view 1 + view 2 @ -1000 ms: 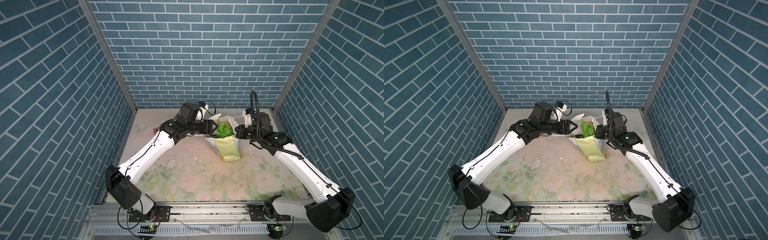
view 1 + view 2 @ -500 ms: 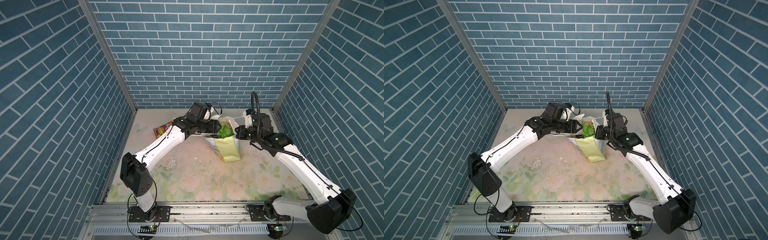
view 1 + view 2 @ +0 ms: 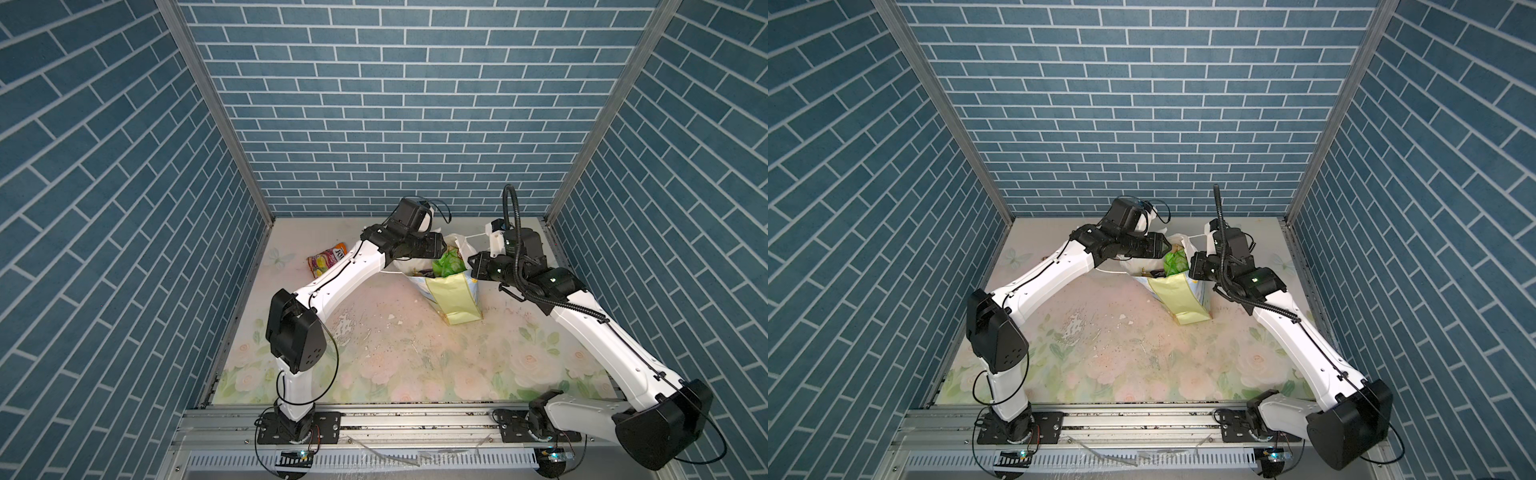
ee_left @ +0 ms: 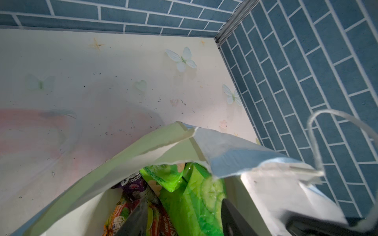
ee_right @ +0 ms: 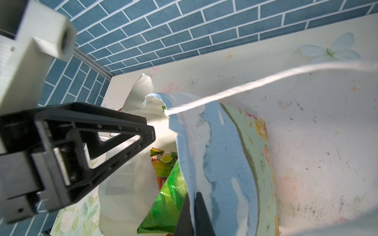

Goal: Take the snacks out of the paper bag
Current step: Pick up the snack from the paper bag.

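Note:
The paper bag (image 3: 455, 297) (image 3: 1183, 299) stands at the back of the table with its mouth held open. My right gripper (image 5: 192, 214) (image 3: 473, 266) is shut on the blue rim of the bag (image 5: 221, 163). My left gripper (image 4: 184, 220) (image 3: 438, 253) is open and reaches into the bag's mouth. Its fingers (image 4: 235, 218) straddle a bright green packet (image 4: 196, 196) (image 5: 167, 200) (image 3: 449, 264). Beside that lie a second green packet (image 4: 163, 177), a purple one (image 4: 135, 183) and an orange-red one (image 4: 122, 214). Another orange-red fruit-print packet (image 3: 328, 264) lies on the table, left of the bag.
Blue brick walls (image 3: 395, 124) close in the floral table (image 3: 395, 353) on three sides. The bag's white cord handle (image 5: 266, 81) runs taut past the right wrist. The left arm's white link (image 3: 340, 278) spans the table left of the bag.
The left arm has swung right and pushed its gripper deeper into the bag's mouth, uncovering the packet on the table. Its jaws have narrowed a little. The right gripper has held still.

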Robot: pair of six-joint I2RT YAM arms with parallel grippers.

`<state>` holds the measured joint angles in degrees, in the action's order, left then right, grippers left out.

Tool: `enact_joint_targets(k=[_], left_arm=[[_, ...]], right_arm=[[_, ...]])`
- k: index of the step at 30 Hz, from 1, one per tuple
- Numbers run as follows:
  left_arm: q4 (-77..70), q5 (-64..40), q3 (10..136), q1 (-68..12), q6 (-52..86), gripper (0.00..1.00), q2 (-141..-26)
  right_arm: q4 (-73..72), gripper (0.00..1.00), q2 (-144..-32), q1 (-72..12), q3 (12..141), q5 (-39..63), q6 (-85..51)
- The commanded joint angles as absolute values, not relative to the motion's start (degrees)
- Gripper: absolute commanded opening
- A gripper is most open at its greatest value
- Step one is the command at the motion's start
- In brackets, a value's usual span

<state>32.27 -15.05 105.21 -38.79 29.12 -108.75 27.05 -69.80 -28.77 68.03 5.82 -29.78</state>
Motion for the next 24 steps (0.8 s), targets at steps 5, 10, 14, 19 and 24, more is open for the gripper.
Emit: enact_joint_targets(k=[5, 10, 14, 19, 24], left_arm=[[33.0, -13.0, 107.4, -39.1, 29.5, 0.62, -111.5], [32.5, -13.1, 108.2, -39.2, 30.0, 0.6, -112.9], [32.5, -11.9, 108.5, -39.1, 30.2, 0.58, -113.7], [31.7, -10.8, 108.4, -39.1, 30.4, 0.54, -114.4], [31.2, -10.5, 108.6, -39.1, 30.6, 0.49, -115.4]], right_arm=[[23.2, 0.0, -67.5, -29.3, 68.3, 7.5, -31.5], [23.2, 0.0, -67.7, -29.3, 68.3, 7.6, -31.6], [23.2, 0.0, -67.6, -29.4, 68.2, 7.6, -31.6], [23.2, 0.0, -67.5, -29.3, 68.1, 7.6, -31.7], [23.6, 0.0, -67.4, -29.4, 68.2, 7.5, -31.9]])
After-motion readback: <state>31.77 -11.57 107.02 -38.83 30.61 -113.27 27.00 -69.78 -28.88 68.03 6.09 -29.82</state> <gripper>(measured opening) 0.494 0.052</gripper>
